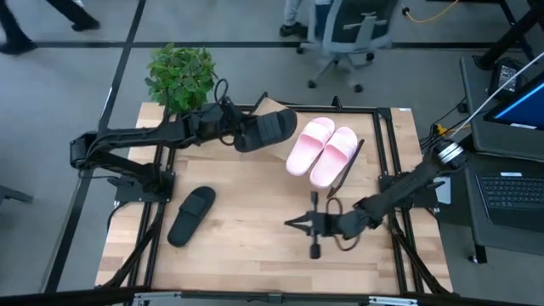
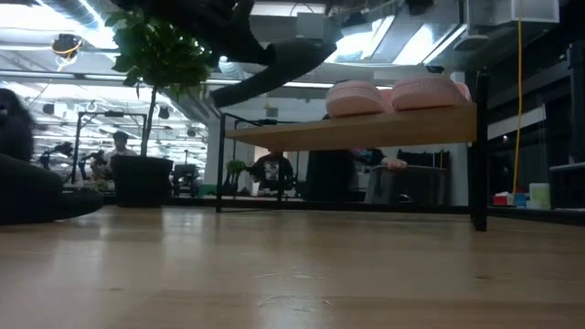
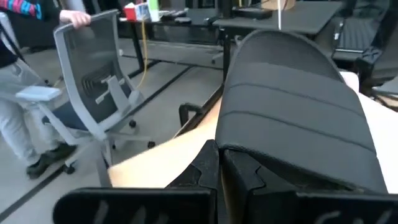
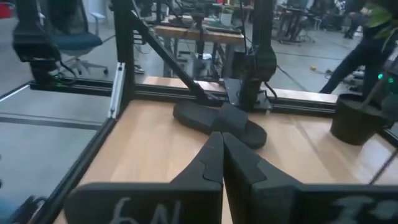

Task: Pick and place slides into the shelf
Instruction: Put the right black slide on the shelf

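Observation:
Two pale pink slides lie side by side on the slanted wooden shelf. One black slide hangs in the air over the shelf's left part, with my left gripper shut on it. A second black slide lies flat on the table at the near left, also seen in the right wrist view. My right gripper is shut and empty, high over the table's near middle, right of that slide. My left gripper holds the black slide by its end nearest the gripper, pinched between the two fingers. The fingers come nearly level from the table's left and lie along the slide. The slide is lifted clear and tilted above the shelf's left end.
A potted plant stands at the table's far left corner. A black metal frame runs around the tabletop. Bare tabletop lies between the grounded black slide and my right gripper. An office chair and a person's legs show beyond the far edge.

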